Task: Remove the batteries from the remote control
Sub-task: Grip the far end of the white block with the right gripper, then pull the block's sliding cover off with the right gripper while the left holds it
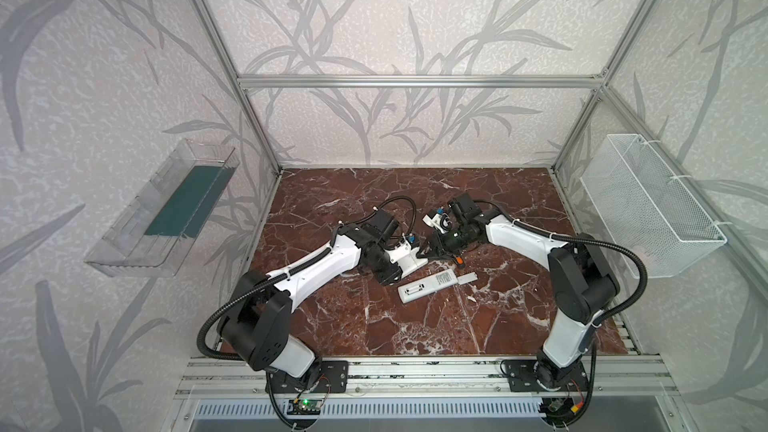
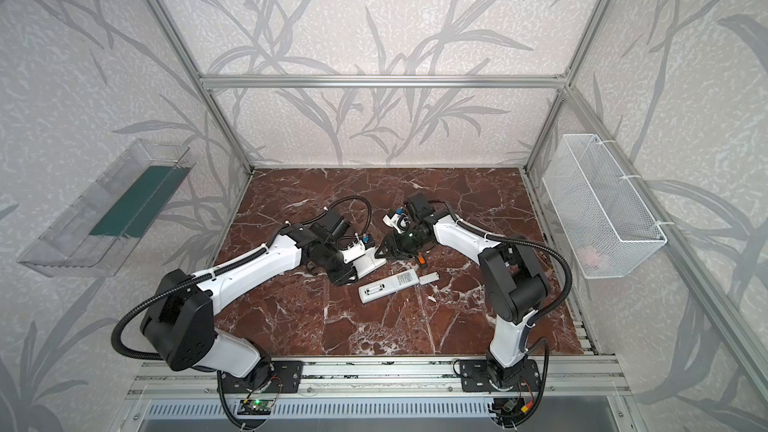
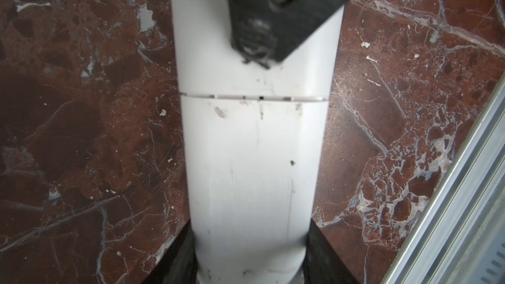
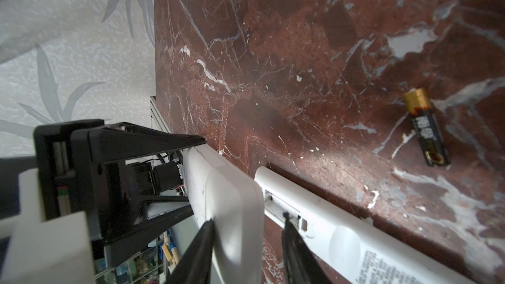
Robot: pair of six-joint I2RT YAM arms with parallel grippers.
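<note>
Desk (image 1: 374,326): red-brown marble, white veins.
Frame (image 1: 415,81): aluminium bars around the desk.
Walls (image 1: 353,14): pale paper, grey leaf print.
Tray (image 1: 137,222): clear plastic, on the left wall, green mat (image 1: 187,201) inside.
Basket (image 1: 648,201): white mesh, on the right wall.
Battery (image 1: 459,260): black, orange-gold end, mid-desk.
Circuit board (image 1: 305,403): green light lit, front edge.

Leaf-printed walls (image 1: 374,14) enclose a red-brown marble counter (image 1: 415,334). An aluminium frame (image 1: 415,81) rises from its corners; a clear tray (image 1: 137,218) and a white mesh basket (image 1: 648,209) hang beyond its side edges.
</note>
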